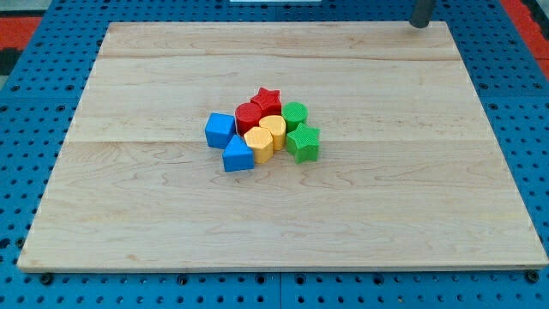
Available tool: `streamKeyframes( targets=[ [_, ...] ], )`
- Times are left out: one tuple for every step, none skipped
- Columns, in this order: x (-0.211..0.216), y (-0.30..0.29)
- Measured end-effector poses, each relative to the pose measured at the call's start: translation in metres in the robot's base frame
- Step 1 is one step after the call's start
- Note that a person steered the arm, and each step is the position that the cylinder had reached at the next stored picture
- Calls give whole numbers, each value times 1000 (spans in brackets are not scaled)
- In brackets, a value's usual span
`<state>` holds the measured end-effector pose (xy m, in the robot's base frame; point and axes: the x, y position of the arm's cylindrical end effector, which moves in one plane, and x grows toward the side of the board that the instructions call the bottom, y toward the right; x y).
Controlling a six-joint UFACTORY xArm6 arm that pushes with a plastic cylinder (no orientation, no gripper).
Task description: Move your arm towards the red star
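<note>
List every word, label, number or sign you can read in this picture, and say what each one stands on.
None: no text can be read on the wooden board, the coloured blocks such as the red star, the blue pegboard or my tip.

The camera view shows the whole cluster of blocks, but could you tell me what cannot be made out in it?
- My tip: the rod is cut off by the view's top edge, so only its lower end shows, far to the upper right of the blocks.
- Red star: its lower part is hidden by the red block and yellow blocks in front.
- Green block behind the green star: partly covered, so its shape is unclear.
</note>
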<state>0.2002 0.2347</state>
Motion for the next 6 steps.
streamKeyframes(
  targets=[
    [21,12],
    [104,0],
    [115,-22],
    [78,-95],
    [102,-164],
    [101,-188]
  ],
)
